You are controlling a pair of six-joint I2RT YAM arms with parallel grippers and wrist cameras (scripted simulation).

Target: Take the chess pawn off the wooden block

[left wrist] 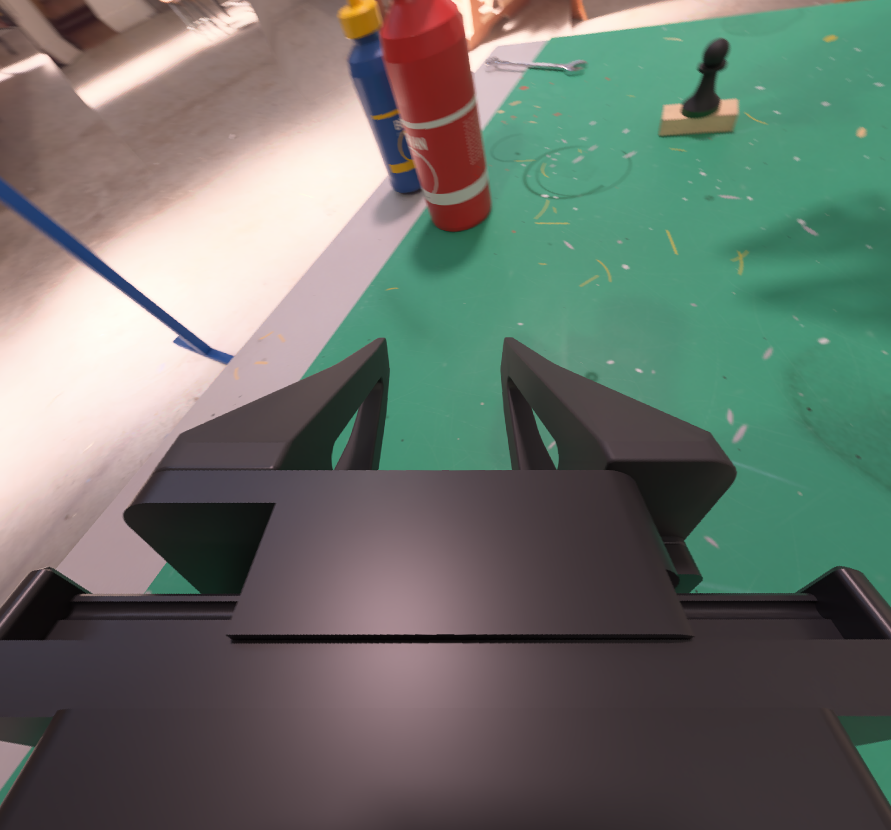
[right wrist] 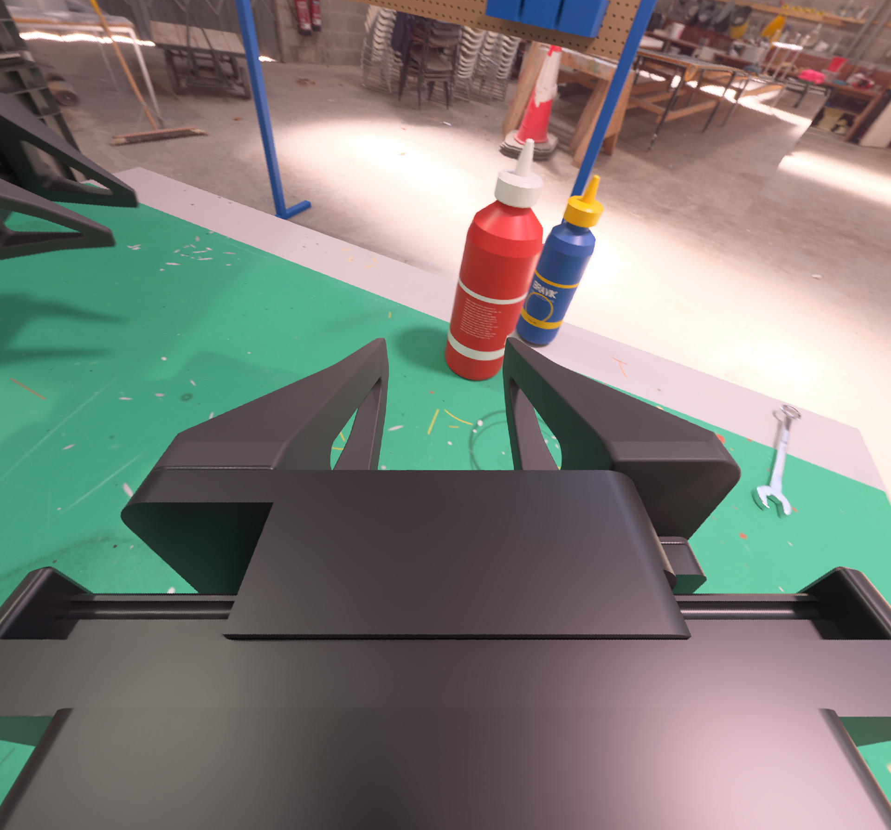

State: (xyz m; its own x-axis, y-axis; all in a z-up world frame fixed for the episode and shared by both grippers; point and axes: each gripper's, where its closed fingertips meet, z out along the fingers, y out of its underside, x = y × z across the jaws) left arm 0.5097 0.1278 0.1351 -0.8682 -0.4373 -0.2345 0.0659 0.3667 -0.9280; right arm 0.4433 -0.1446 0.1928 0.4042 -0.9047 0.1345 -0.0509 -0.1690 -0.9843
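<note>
both grippers spread and empty, pawn not yet approached

left gripper (left wrist: 444, 348), seen from its own wrist camera, has its fingers spread with nothing between them, hovering over the green mat (left wrist: 627, 324). the chess pawn (left wrist: 707, 81) stands on the wooden block (left wrist: 699, 119), well ahead and off to the right of the fingers. a red bottle (left wrist: 434, 117) and blue bottle (left wrist: 373, 98) stand ahead, slightly left, with a wrench (left wrist: 535, 65) beyond.

right gripper (right wrist: 444, 348), in its wrist view, is likewise spread and empty; pawn and block are out of sight here.

judged step: the reach has yet to begin. next, a gripper must travel to the pawn and straddle it without nudging the block.
</note>
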